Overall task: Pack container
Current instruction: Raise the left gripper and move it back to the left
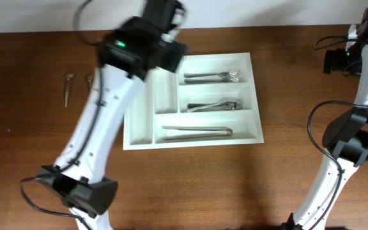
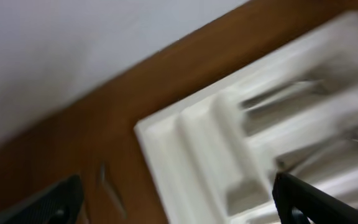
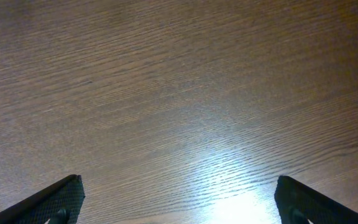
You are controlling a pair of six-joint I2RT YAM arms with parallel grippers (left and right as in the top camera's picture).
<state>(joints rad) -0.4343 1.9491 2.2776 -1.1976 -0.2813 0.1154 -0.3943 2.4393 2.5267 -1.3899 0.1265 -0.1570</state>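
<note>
On the brown wooden table (image 1: 248, 185), white container (image 1: 140, 126)

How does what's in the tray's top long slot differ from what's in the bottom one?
The forks in the top slot are several, bunched, tines right. The utensils in the bottom slot look like two longer pieces, no tines showing. Both are silver, lying lengthwise in the container.
</note>
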